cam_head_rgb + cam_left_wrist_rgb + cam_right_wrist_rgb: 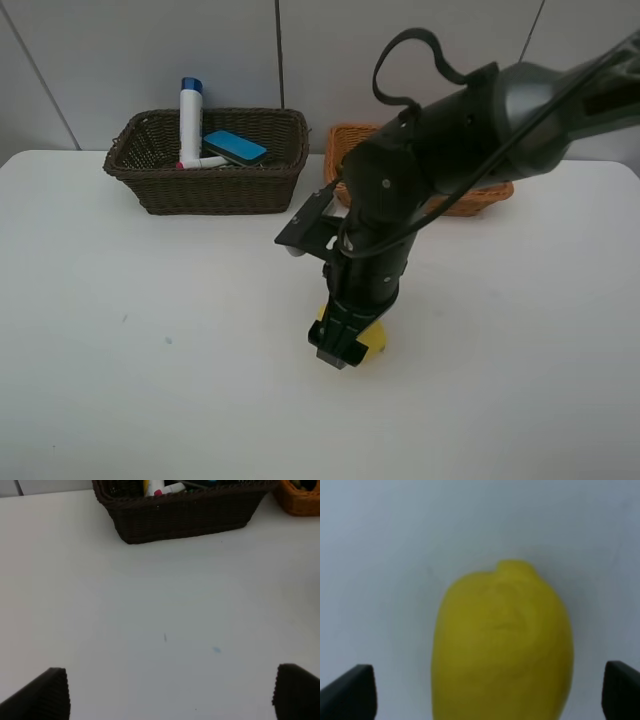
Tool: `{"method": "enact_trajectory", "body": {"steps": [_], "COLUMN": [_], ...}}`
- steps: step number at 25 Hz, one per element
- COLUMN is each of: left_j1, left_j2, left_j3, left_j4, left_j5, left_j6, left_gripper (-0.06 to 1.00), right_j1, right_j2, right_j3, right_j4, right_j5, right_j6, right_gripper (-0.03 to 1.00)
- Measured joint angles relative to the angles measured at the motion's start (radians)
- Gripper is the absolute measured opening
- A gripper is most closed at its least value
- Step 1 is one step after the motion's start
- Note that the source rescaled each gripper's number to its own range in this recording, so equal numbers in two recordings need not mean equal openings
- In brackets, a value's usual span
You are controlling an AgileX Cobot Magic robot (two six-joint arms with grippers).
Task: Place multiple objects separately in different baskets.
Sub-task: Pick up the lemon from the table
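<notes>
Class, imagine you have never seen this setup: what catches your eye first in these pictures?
The big dark right arm reaching over the white table, its open right gripper straddling a bright yellow lemon. Behind, a dark brown basket holds a white blue-capped tube.

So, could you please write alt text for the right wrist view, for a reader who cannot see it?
A yellow lemon lies on a white table, filling the middle of the view, slightly blurred. The right claw is open, with one dark fingertip on either side of the lemon and neither visibly touching it.
</notes>
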Motion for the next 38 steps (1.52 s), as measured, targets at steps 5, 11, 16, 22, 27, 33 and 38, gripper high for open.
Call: {"method": "enact_trajectory", "body": {"steps": [5,11,16,22,27,33,38], "left_j1": [0.0,0.0,0.0,0.0,0.0,0.0,0.0], "left_j2": [0.0,0.0,0.0,0.0,0.0,0.0,0.0], "left_j3": [0.0,0.0,0.0,0.0,0.0,0.0,0.0], "left_j4": [0.0,0.0,0.0,0.0,0.0,0.0,0.0], "left_j5": [0.0,0.0,0.0,0.0,0.0,0.0,0.0], "left_j6": [0.0,0.0,0.0,0.0,0.0,-0.001,-0.001], "left_gripper": [1.0,1.0,1.0,1.0,1.0,1.0,1.0], "right_j1": [0.0,0.0,0.0,0.0,0.0,0.0,-0.001], "right_j2": [0.031,0.109,0.109,0.125,0.136,0.135,0.089], "right_j3": [0.0,0.0,0.0,0.0,-0.002,-0.005,-0.011], "right_j4": [-0.002,-0.004,-0.006,-0.005,0.006,0.001,-0.041], "right_j5": [-0.057,-0.079,-0.114,-0.133,-0.125,-0.116,-0.085], "right_j6": [0.003,0.007,0.01,0.01,0.012,0.014,0.014], "right_gripper": [1.0,1.0,0.99,0.67,0.41,0.01,0.01]}}
